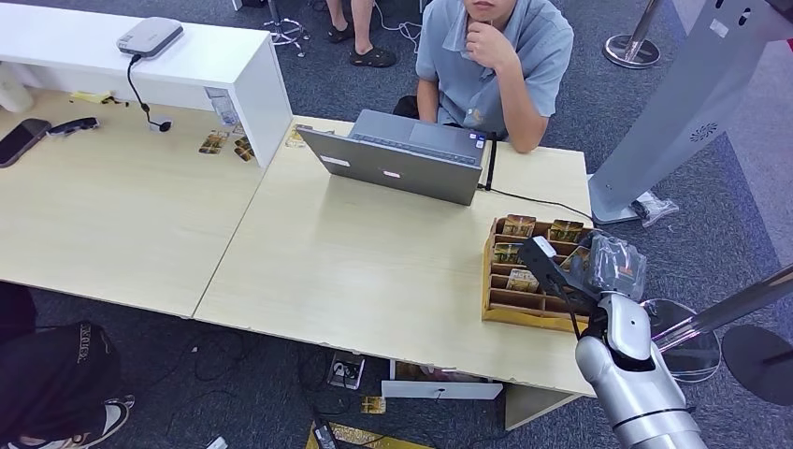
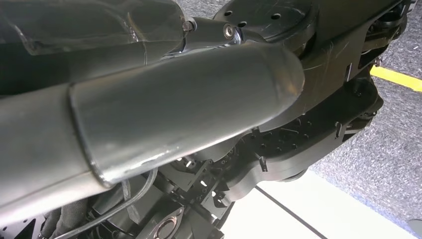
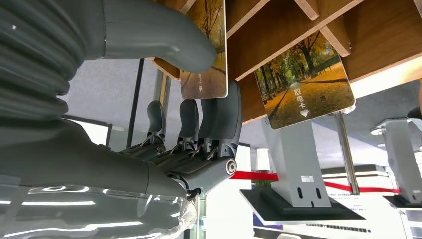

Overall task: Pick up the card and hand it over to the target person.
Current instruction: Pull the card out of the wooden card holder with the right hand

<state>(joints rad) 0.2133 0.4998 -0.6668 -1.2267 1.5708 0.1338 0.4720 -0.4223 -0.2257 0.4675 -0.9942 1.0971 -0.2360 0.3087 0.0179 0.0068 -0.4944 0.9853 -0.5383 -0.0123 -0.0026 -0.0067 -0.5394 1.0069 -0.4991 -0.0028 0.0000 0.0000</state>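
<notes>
A wooden card rack [image 1: 500, 304] stands at the table's right edge with several autumn-picture cards in its slots. My right hand [image 1: 612, 267] is over the rack's right side. In the right wrist view my thumb and fingers [image 3: 221, 117] pinch one card [image 3: 211, 82] that still sits in its slot, and a second card [image 3: 306, 84] stands in the neighbouring slot. The target person [image 1: 496, 56] sits at the table's far side behind a grey laptop [image 1: 402, 159]. A grey part of my left hand [image 2: 174, 104] crosses the left wrist view, its fingers hidden.
A white counter [image 1: 187, 65] with a grey device [image 1: 150, 36] stands at the back left. A phone [image 1: 21, 140] lies on the left table. A grey kiosk column [image 1: 692, 103] rises at the right. Another person [image 1: 51, 374] crouches at lower left.
</notes>
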